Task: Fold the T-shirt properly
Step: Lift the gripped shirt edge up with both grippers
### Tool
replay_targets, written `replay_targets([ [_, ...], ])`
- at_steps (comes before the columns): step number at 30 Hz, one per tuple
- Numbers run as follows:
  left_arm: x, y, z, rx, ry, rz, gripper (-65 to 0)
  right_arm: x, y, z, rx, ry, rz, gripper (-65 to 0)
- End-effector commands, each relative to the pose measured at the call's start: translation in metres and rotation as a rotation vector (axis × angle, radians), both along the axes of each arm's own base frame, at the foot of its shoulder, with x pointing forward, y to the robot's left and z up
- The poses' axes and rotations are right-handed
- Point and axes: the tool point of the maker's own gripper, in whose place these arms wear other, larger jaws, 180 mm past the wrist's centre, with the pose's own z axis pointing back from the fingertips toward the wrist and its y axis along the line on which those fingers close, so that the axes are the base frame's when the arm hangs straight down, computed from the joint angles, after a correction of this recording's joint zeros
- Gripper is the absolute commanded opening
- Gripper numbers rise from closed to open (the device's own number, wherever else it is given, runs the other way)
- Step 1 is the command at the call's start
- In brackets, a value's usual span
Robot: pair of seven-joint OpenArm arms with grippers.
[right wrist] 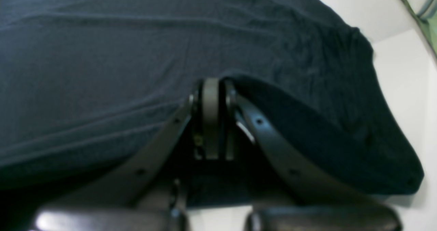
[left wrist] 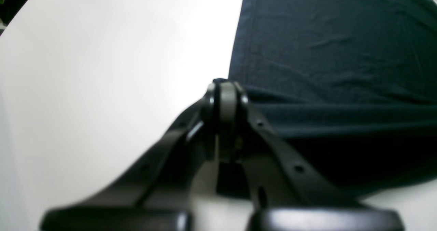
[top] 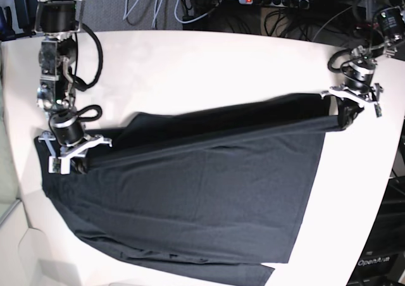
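the t-shirt point(top: 202, 197) lies spread over the white table point(top: 209, 64), and everything here is placed against it. its far long edge is lifted and drawn taut between the two arms, forming a raised band with a dark shadow beneath it, while the rest of the cloth rests flat on the table, sloping down toward the near edge where a sleeve or hem trails off.

the left gripper point(top: 353, 99) sits at the shirt's far corner on the base view's right side. its jaws are pressed together, and in the left wrist view the left gripper point(left wrist: 225, 97) meets the cloth right at the fabric's edge, so it looks pinched on the t-shirt. the right gripper point(top: 68, 148) is at the opposite far corner; in the right wrist view the right gripper point(right wrist: 211, 97) is likewise closed, with a fold of the shirt bunched against one side of it, so i judge it grips the cloth too.

as for progress, i judge this an early fold: one long edge is picked up at both ends but not yet carried across and laid down. no finished fold shows; further folds remain.

writing: only "openarm" point(top: 376, 261) reads, on a dark unit beyond the shirt's right side. the shirt bears no print.
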Motion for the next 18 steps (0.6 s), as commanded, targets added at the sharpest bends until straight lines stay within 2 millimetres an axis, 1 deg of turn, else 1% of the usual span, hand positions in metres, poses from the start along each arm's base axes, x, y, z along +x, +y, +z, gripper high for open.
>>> replay_targets([
  [1, 0.009, 0.011, 0.017, 0.027, -0.053, 0.008, -65.0, 0.010, -0.005, 0.022, -0.014, -0.070, -0.001, -64.4],
  [8, 0.011, 0.011, 0.019, 0.027, -0.059, 0.009, -65.0, 0.009, -0.003, 0.020, -0.010, -0.066, 0.000, -64.4],
  [14, 0.028, 0.014, 0.036, 0.020, -0.114, 0.026, -65.0, 0.008, -0.003, 0.019, -0.009, -0.063, 0.000, -64.4],
  [15, 0.031, 0.012, 0.037, 0.008, -0.124, 0.032, -65.0, 0.008, -0.003, 0.019, -0.009, -0.063, 0.000, -64.4],
  [17, 0.038, 0.012, 0.037, -0.006, -0.109, 0.046, -65.0, 0.008, -0.003, 0.019, -0.009, -0.063, 0.000, -64.4],
  [18, 0.041, 0.018, 0.037, 0.012, -0.088, 0.069, -65.0, 0.008, -0.003, 0.019, -0.009, -0.063, 0.000, -64.4],
])
